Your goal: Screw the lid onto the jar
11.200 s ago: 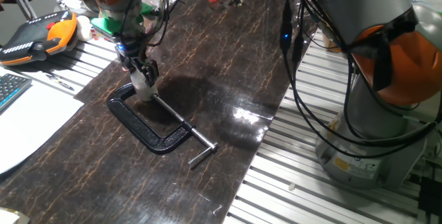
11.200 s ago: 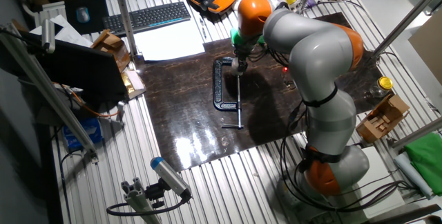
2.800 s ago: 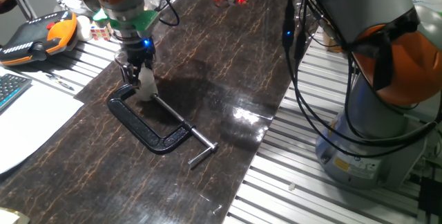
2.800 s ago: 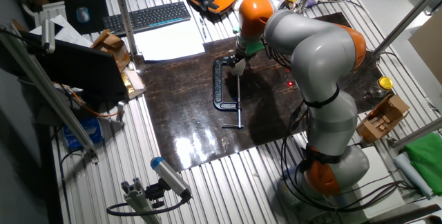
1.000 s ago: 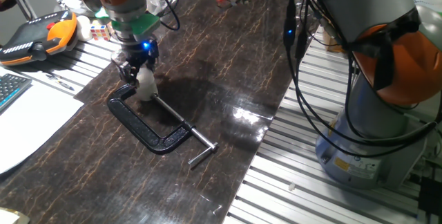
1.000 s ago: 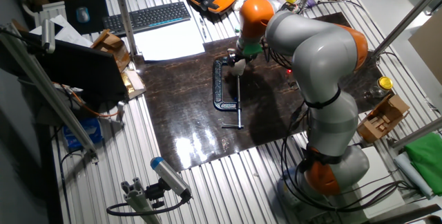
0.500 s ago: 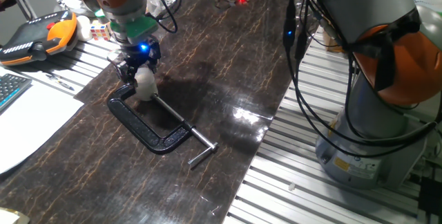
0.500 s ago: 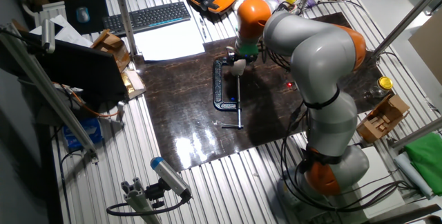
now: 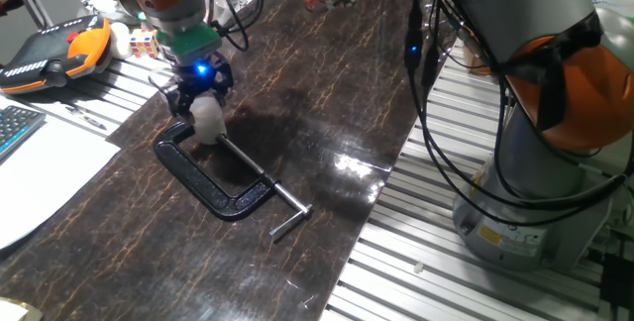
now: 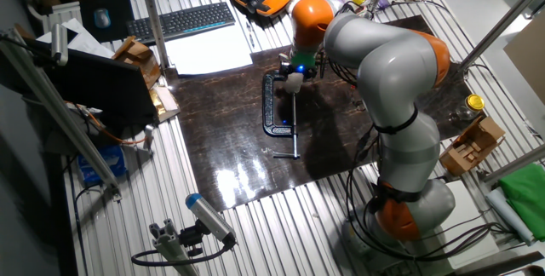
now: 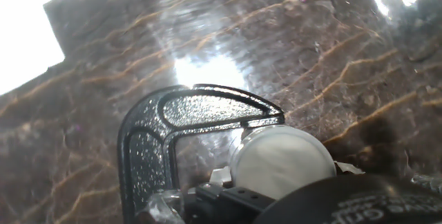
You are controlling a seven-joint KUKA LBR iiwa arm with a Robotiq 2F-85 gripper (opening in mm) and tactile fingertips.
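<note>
The small whitish jar (image 9: 206, 131) stands on the dark mat at the fixed-jaw end of the black C-clamp (image 9: 213, 177). The pale round lid (image 9: 207, 111) sits on top of it. My gripper (image 9: 203, 101) comes straight down over it, its fingers flanking the lid and shut on it. In the other fixed view the gripper (image 10: 294, 75) is at the clamp's (image 10: 272, 110) far end. The hand view shows the lid's flat top (image 11: 280, 156) inside the clamp's curve (image 11: 148, 141), with the jar hidden below it.
An orange teach pendant (image 9: 54, 49) and white paper (image 9: 40, 182) lie left of the mat. The clamp's screw bar (image 9: 287, 217) sticks out toward the mat's front edge. The arm's base (image 9: 545, 162) stands at the right. A keyboard (image 10: 179, 20) lies at the back.
The gripper has turned about its vertical axis over the jar; its blue light has swung round to the front. The jar and the clamp have stayed in place.
</note>
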